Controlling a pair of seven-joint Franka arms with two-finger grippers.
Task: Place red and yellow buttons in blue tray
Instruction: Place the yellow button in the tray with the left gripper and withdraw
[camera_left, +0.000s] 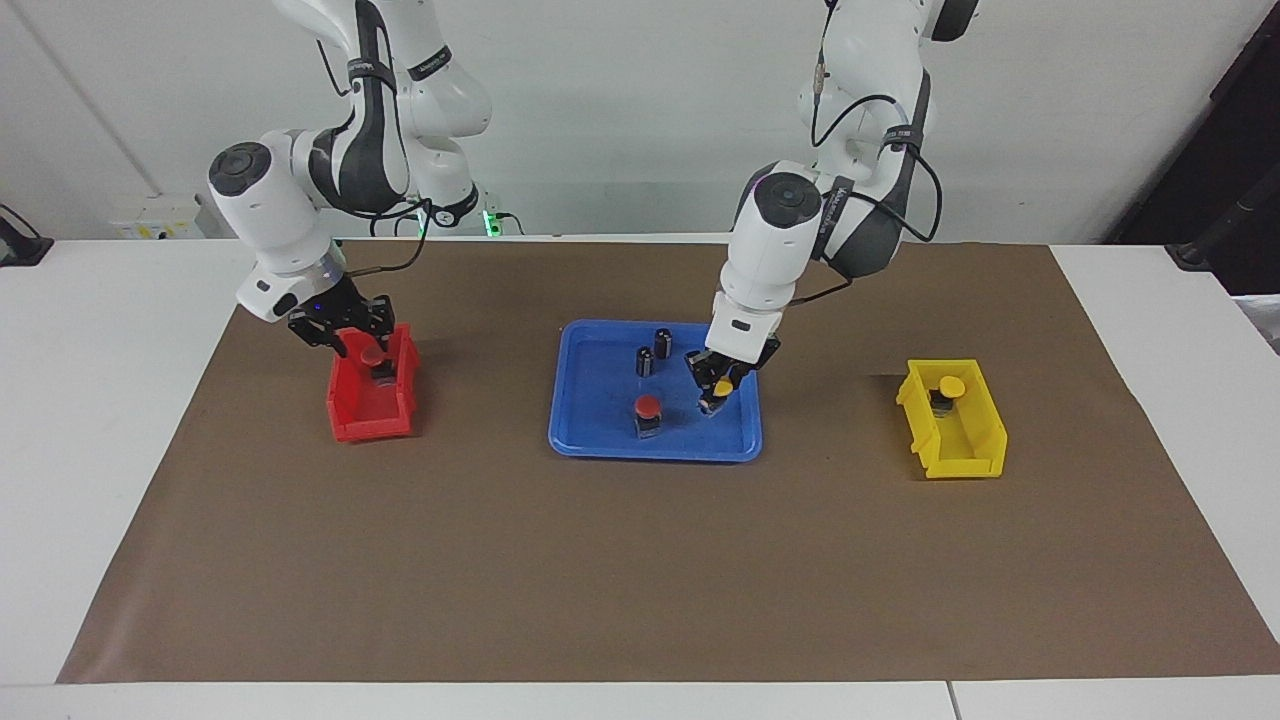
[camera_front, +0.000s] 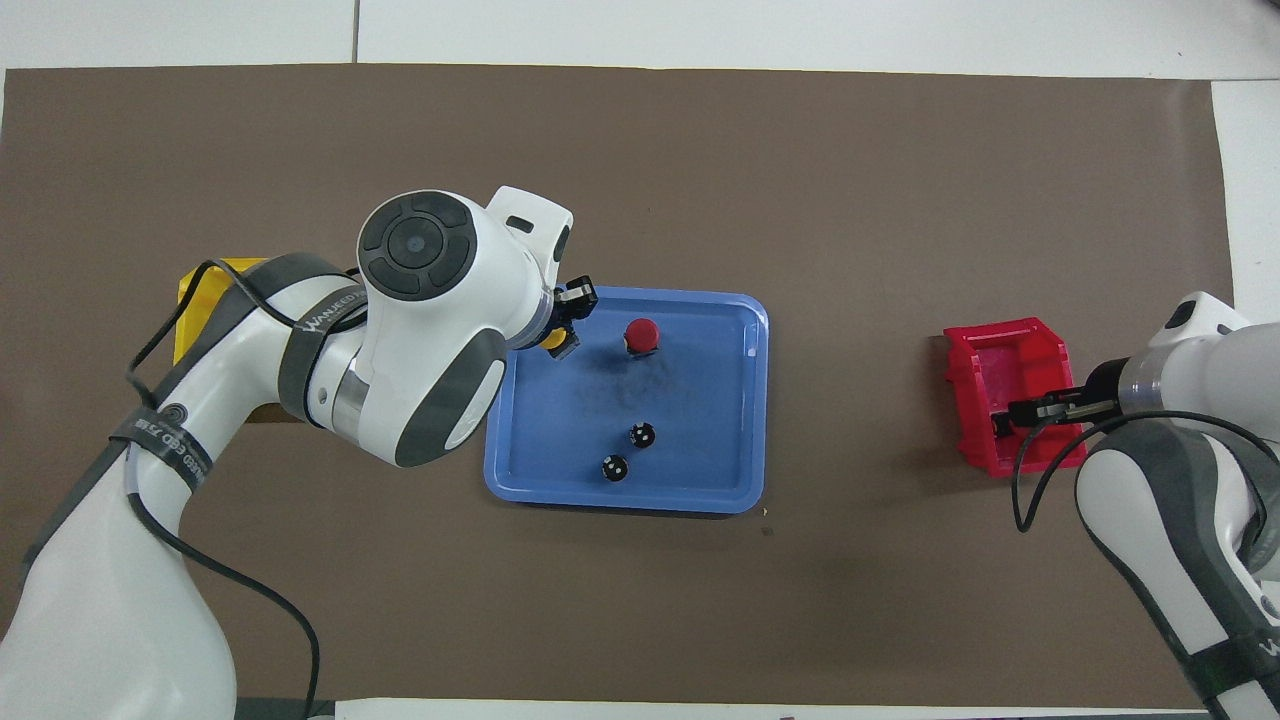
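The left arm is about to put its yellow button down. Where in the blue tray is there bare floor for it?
Bare floor: blue tray along the rim toward the left arm's end, beside the red button. Crowded: the two black cylinders by the rim nearest the robots.

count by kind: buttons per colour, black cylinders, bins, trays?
Red buttons: 2, one in the blue tray, one in the red bin
Yellow buttons: 2, one in the left gripper, one in the yellow bin
Black cylinders: 2
Bins: 2
Trays: 1
Total: 9
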